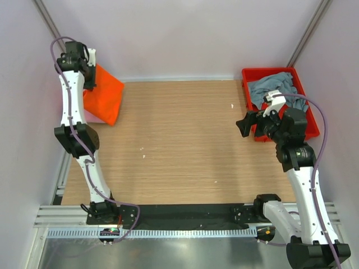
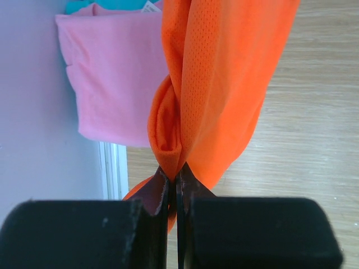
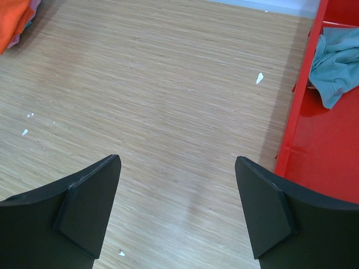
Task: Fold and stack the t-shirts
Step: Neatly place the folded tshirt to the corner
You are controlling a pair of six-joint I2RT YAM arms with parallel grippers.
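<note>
The bright orange t-shirt [image 1: 105, 94] hangs folded from my left gripper [image 1: 90, 84] at the far left of the table. In the left wrist view the left gripper [image 2: 175, 176] is shut on a pinched fold of the orange t-shirt [image 2: 219, 84]. Below it lies the flat pink t-shirt [image 2: 115, 84], with a strip of the teal t-shirt [image 2: 112, 5] showing beyond it. The grey-blue t-shirt [image 1: 272, 87] lies crumpled in the red bin [image 1: 305, 89]; it also shows in the right wrist view [image 3: 336, 64]. My right gripper [image 1: 245, 124] is open and empty, above the table left of the bin [image 3: 176, 207].
The red plastic bin [image 3: 314, 145] stands at the back right, its wall close to my right fingers. The white wall and the table's left edge [image 2: 115, 168] are right beside the pink shirt. Small white specks [image 1: 143, 152] dot the wooden table.
</note>
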